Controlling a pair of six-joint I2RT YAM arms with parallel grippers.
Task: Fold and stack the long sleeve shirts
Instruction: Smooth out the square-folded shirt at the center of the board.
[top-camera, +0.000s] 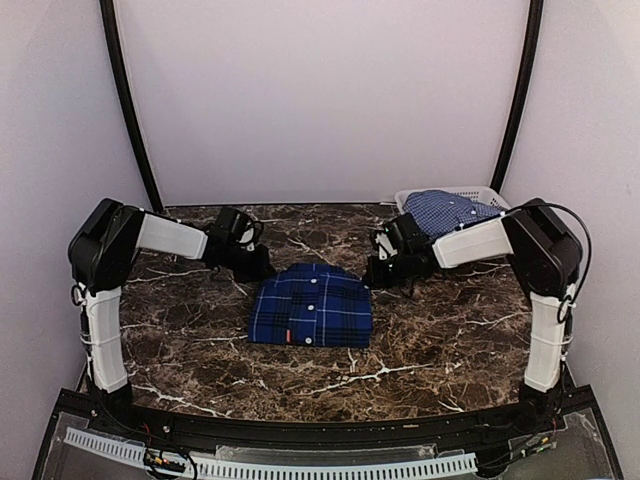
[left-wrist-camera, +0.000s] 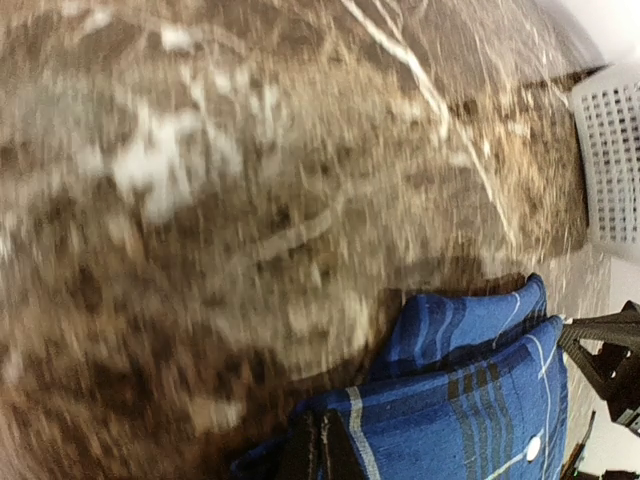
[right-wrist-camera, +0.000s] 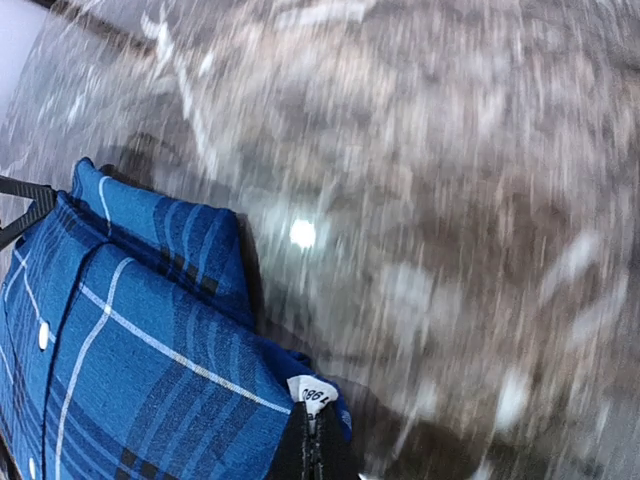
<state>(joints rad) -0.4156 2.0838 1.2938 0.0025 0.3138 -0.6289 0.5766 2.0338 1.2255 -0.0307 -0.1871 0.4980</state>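
The dark blue plaid cloth shirt (top-camera: 311, 306) lies folded in the middle of the brown marble table (top-camera: 450, 340). The lighter blue checked shirt (top-camera: 445, 212) sits in the white plastic basket (top-camera: 482, 193), far right, so I think half the job is left. The left gripper (top-camera: 252, 264) and right gripper (top-camera: 378, 270) are closed, each holding an edge of the dark blue shirt.

Shirt (top-camera: 311, 306) mid-table (top-camera: 455, 335) (second shirt (top-camera: 445, 211) in basket (top-camera: 478, 192))

Even light; wrist-view blur, perhaps motion.
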